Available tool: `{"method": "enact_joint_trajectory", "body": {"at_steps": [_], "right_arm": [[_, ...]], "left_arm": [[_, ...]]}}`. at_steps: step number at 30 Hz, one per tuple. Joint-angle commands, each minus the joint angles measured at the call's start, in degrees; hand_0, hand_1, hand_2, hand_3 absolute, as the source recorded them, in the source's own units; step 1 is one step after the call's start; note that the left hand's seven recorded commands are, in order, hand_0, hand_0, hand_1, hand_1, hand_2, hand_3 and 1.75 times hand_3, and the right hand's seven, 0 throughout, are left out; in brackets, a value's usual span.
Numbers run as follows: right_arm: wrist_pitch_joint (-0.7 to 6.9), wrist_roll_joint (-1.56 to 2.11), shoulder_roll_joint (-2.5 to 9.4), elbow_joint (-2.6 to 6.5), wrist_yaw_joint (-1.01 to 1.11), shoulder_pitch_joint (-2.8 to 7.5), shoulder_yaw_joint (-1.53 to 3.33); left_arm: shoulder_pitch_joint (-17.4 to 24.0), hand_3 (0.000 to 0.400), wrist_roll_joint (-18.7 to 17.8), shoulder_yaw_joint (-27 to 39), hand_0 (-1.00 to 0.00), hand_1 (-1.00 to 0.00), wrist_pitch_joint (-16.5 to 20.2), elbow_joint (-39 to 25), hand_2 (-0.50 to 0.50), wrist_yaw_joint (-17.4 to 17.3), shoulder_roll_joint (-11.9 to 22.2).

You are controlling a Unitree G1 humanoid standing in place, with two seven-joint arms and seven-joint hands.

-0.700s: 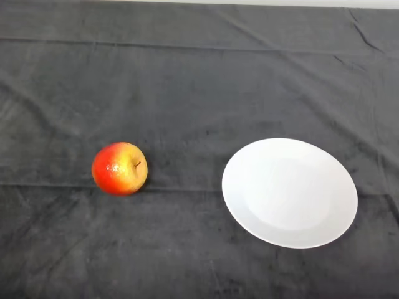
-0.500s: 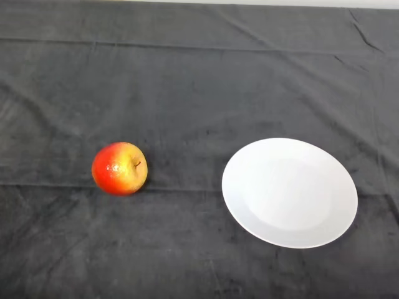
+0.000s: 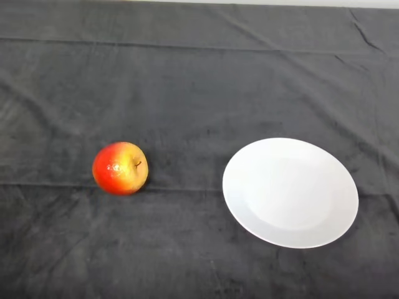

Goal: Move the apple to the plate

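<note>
A red and yellow apple (image 3: pixel 120 168) sits on the dark cloth at the left of the head view, its stem pointing up and to the right. A white round plate (image 3: pixel 290 192) lies on the cloth to the right of the apple, with a wide gap of cloth between them. Nothing lies on the plate.
The dark cloth (image 3: pixel 199 81) covers the whole table, with folds and creases running across it. A pale strip shows along the far edge at the top.
</note>
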Motion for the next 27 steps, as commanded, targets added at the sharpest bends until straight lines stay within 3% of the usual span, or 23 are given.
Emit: {"method": "enact_joint_trajectory", "body": {"at_steps": [1,27], "right_arm": [[0.78,-1.19,2.54,1.64,0.88,4.33,1.25],[0.97,-1.14,2.54,1.27,0.94,4.51,1.19]], "left_arm": [[-2.14,0.0,1.39,-1.65,0.0,0.0,-1.44,-3.26,0.0,-0.79,-1.0],[-3.44,0.0,7.67,-6.44,0.0,0.0,-3.12,-4.72,0.0,-6.38,-5.15]]}}
